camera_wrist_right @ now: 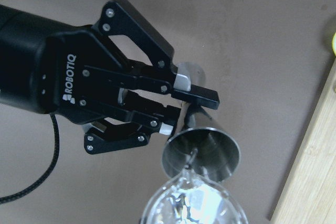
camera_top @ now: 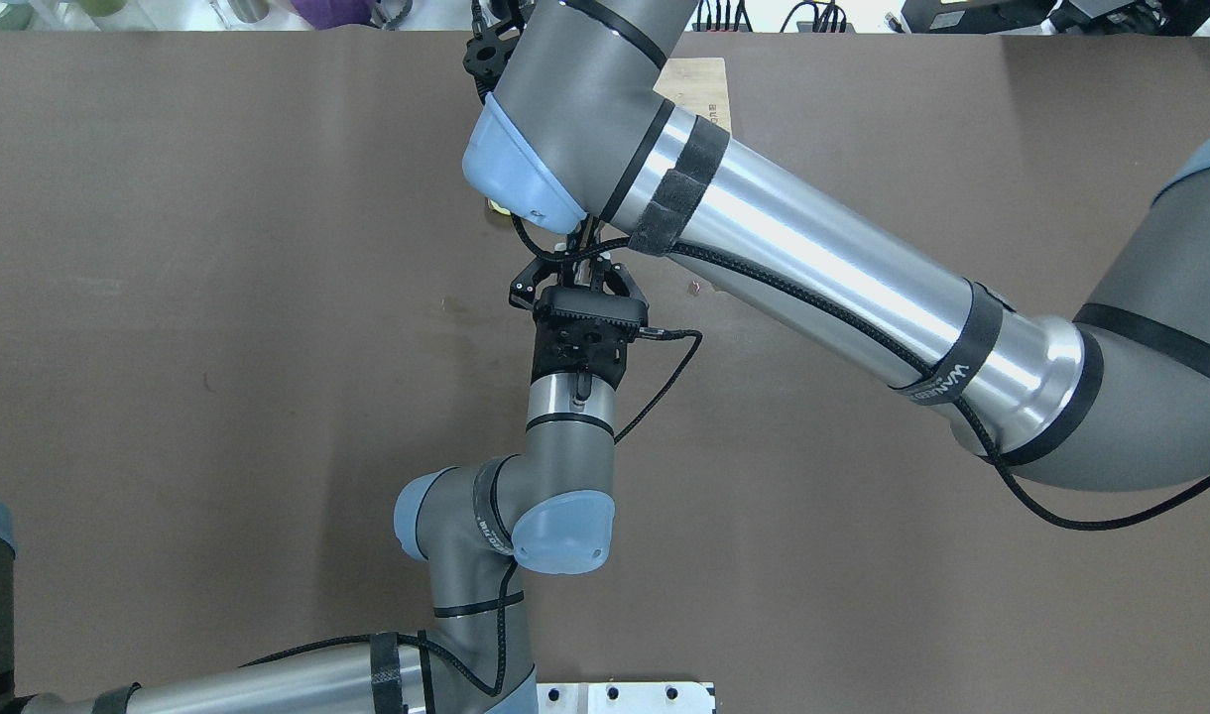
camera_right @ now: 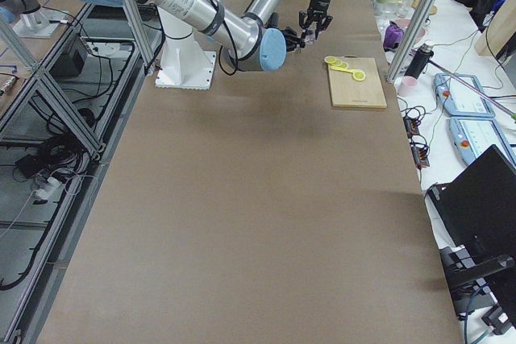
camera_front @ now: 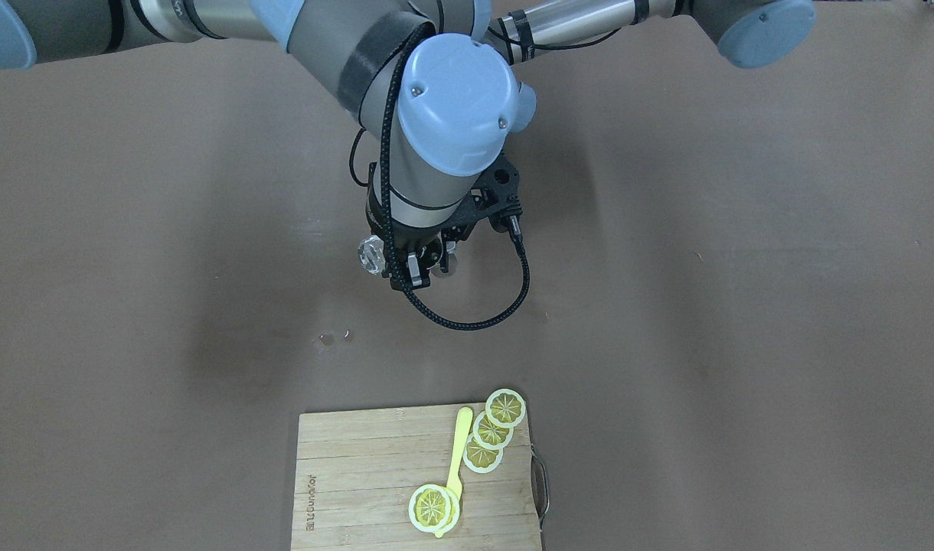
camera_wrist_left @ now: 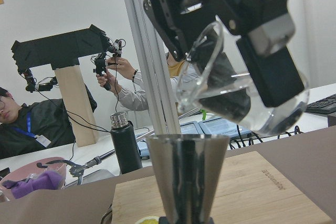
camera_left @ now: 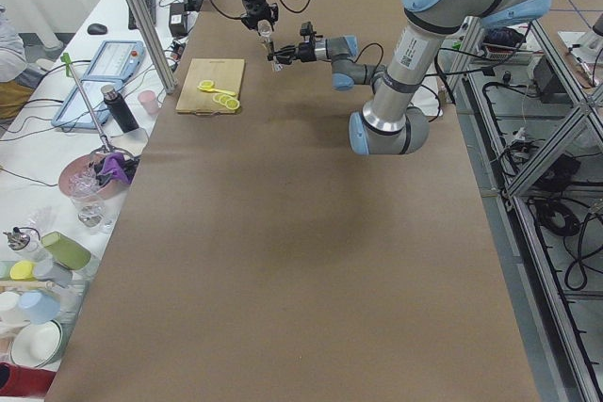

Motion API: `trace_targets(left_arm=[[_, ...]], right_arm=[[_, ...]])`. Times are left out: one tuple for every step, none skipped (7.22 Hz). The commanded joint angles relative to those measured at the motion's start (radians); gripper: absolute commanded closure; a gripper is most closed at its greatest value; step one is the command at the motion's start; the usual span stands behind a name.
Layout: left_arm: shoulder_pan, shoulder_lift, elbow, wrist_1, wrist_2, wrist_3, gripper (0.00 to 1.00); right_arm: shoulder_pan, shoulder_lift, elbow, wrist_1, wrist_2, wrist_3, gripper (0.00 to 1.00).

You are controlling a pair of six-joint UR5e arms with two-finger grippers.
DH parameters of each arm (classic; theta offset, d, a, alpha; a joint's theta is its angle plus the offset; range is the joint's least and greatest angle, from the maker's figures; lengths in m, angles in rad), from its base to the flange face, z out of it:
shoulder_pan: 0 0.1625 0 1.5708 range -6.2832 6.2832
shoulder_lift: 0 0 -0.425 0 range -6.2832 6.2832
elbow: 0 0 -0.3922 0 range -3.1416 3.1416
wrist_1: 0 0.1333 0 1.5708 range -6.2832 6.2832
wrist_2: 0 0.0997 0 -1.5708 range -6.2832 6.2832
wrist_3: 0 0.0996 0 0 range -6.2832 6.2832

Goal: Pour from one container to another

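In the left wrist view the grey steel jigger [camera_wrist_left: 188, 177] stands upright, its cone mouth open upward. Seen from the right wrist, my left gripper [camera_wrist_right: 186, 113] is shut on the narrow waist of the jigger [camera_wrist_right: 202, 150]. The clear glass [camera_wrist_left: 241, 82] is tipped steeply just above it, with my right gripper [camera_wrist_left: 231, 72] shut on its sides. The glass [camera_wrist_right: 191, 203] has its lip over the jigger's mouth, and a thin clear streak seems to run from lip to cone. In the front view the glass [camera_front: 372, 254] peeks out beside the right wrist, above mid table.
A wooden cutting board [camera_front: 360, 474] lies at the operators' edge with lemon slices [camera_front: 505, 407] and a yellow utensil [camera_front: 459, 448]. Beyond that edge are a black bottle [camera_wrist_left: 123, 142], an aluminium post [camera_wrist_left: 152, 77] and seated people. Both arms cross over the table's middle.
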State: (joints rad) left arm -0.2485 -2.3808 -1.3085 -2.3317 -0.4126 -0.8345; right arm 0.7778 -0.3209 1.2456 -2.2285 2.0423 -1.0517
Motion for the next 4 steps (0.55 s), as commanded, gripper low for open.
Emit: trace_targets(left_arm=[[0.000,0.002,0.000,0.000,0.000,0.000,1.00],[0.000,0.002,0.000,0.000,0.000,0.000,1.00],[0.000,0.002,0.000,0.000,0.002,0.000,1.00],[0.000,0.002,0.000,0.000,0.000,0.000,1.00]], right_arm=[[-0.002,0.016,-0.014,-0.022,-0.025,-0.021,1.00],[-0.002,0.020,-0.017,-0.031,-0.033,-0.034,1.00],[-0.003,0.029,-0.029,-0.033,-0.046,-0.046,1.00],[-0.005,0.029,-0.032,-0.033,-0.051,-0.054,1.00]])
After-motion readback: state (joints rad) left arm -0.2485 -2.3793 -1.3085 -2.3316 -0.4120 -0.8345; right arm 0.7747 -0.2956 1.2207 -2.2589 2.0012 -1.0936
